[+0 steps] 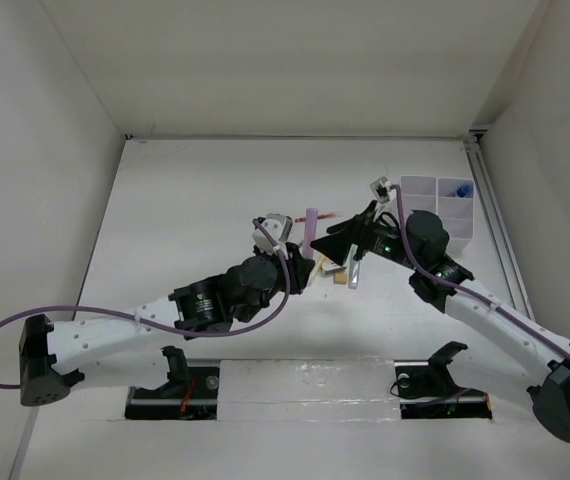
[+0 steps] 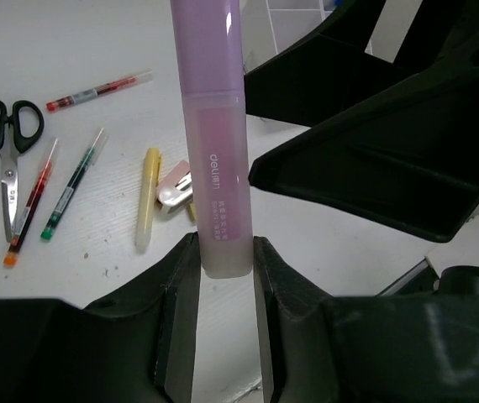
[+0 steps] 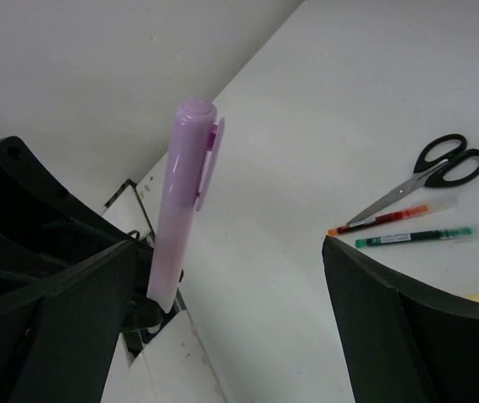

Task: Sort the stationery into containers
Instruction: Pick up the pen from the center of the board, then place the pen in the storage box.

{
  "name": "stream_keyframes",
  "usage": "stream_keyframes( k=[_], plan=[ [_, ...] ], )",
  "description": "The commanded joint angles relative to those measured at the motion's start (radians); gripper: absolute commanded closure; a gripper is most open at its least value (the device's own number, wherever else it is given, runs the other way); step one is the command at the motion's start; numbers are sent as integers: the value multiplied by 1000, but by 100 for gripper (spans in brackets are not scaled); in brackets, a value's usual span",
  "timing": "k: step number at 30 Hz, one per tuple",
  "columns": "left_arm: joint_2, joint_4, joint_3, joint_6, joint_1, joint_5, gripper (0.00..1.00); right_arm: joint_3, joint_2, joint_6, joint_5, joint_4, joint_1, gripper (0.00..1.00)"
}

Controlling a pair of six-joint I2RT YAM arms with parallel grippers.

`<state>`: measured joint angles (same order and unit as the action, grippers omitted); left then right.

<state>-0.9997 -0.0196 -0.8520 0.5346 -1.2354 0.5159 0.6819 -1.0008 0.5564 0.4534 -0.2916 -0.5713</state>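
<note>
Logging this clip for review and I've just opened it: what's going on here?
The left gripper is shut on a pale purple marker, holding it upright above the table. The right gripper is open right beside it, which looks like a handover being set up. Scissors, several thin pens and a yellow marker lie loose on the table. The white organizer stands at the far right.

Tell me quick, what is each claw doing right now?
Left gripper: closed on the pale lilac plastic marker.
Right gripper: open, holding nothing.
</note>
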Motion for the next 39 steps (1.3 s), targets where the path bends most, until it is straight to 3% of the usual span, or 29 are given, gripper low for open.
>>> stream_keyframes(
  k=[1,8,15,19,22,23,24,25,27,29,35,39],
  plan=[
    [0,49,13,-50,-4,-11,100,38,-12,25,-11,-115,-41,4],
    [0,70,22,-50,-4,-49,100,47,-50,34,-57,-135,-70,8],
    [-10,81,22,-70,-4,-91,100,97,-130,34,-81,-175,-70,30],
    [-10,90,42,-70,-4,-103,100,97,-142,34,-93,-184,-70,50],
    [-19,90,42,-79,-4,-114,100,107,-142,34,-93,-184,-70,79],
    [-19,90,42,-79,-4,-114,98,116,-142,34,-93,-184,-70,100],
    [-19,90,42,-79,-4,-94,91,116,-142,24,-93,-163,-70,100],
    [-19,90,42,-79,-4,-94,70,126,-142,23,-84,-162,-70,100],
    [-19,81,42,-70,-4,-47,46,127,-142,23,-84,-146,-70,100],
    [-19,69,42,-58,-4,-17,0,116,-142,23,-93,-146,-58,100],
    [-28,-5,18,-2,-4,47,0,145,-111,-113,-175,-49,91,100],
    [-37,-124,18,88,-4,125,0,189,-154,-219,-251,-18,267,100]
  ],
)
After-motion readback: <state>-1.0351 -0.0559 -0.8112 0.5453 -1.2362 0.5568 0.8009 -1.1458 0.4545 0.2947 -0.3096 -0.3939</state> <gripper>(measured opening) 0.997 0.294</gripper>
